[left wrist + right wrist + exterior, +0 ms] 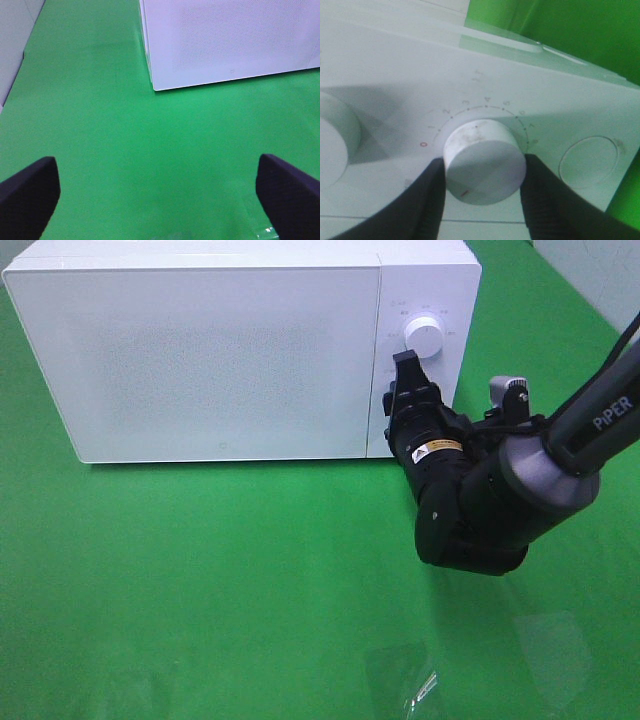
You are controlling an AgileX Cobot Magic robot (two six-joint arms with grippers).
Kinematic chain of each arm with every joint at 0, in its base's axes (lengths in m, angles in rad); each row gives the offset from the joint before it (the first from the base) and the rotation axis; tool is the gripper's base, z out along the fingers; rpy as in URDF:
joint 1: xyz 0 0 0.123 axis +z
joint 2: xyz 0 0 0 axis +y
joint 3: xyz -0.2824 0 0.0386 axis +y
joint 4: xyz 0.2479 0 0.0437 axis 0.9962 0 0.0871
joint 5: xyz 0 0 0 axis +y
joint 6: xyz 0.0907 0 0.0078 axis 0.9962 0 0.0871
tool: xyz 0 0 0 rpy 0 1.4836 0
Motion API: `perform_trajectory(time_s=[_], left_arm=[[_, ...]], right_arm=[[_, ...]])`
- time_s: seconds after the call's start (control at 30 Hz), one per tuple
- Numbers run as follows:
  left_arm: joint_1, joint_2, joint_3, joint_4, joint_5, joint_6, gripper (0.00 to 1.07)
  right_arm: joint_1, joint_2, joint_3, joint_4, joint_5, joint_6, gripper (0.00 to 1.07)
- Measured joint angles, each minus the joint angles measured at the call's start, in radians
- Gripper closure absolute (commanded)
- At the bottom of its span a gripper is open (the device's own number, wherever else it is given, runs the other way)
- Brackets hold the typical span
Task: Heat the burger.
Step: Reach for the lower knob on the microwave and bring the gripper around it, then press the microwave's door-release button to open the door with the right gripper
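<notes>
Gripping the timer dial (485, 160): right gripper (482, 172), its two fingers (427, 200) pressed against opposite sides of the knob. The hold suits twisting it away from the red 0 along the numbered scale.
One microwave (200, 350): white, door shut, standing on the green table (200, 590).
Dials, two: the second dial (424, 337) sits just beside the held one, untouched.
One round button outline (590, 162), on the timer dial's other side.
Idle: left gripper (160, 200), fingers spread wide over bare table, pinching nothing, probably kept back to leave the panel to the other arm.
Of the burger: none in view in any picture. It is judged to be behind the shut door, the timer being the step in hand.
</notes>
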Motion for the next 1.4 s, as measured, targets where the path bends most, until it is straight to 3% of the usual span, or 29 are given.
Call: perform_trajectory(time_s=[0.23,0.67,0.73,0.8,0.9,0.93,1.03,1.1,1.27,1.4], left_arm=[[0.000,0.000,0.000,0.000,0.000,0.000,0.07],[0.000,0.000,0.000,0.000,0.000,0.000,0.07],[0.000,0.000,0.000,0.000,0.000,0.000,0.07],[0.000,0.000,0.000,0.000,0.000,0.000,0.07],[0.000,0.000,0.000,0.000,0.000,0.000,0.07],[0.000,0.000,0.000,0.000,0.000,0.000,0.07],[0.000,0.000,0.000,0.000,0.000,0.000,0.07],[0.000,0.000,0.000,0.000,0.000,0.000,0.07],[0.000,0.000,0.000,0.000,0.000,0.000,0.07],[0.000,0.000,0.000,0.000,0.000,0.000,0.07]], right_arm=[[0.000,0.000,0.000,-0.025,0.001,0.204,1.07],[0.000,0.000,0.000,-0.029,0.006,0.151,1.02],[0.000,0.000,0.000,-0.030,0.009,0.136,0.98],[0.000,0.000,-0.001,-0.037,0.018,0.088,0.84],[0.000,0.000,-0.006,-0.051,0.027,0.069,0.79],[0.000,0.002,-0.010,-0.060,0.027,0.055,0.69],[0.001,0.002,-0.011,-0.074,0.020,0.029,0.60],[0.001,-0.001,-0.005,-0.071,0.017,-0.015,0.45],[0.000,-0.030,0.022,-0.065,0.006,-0.066,0.35],[0.000,-0.067,0.065,-0.066,0.001,-0.101,0.35]])
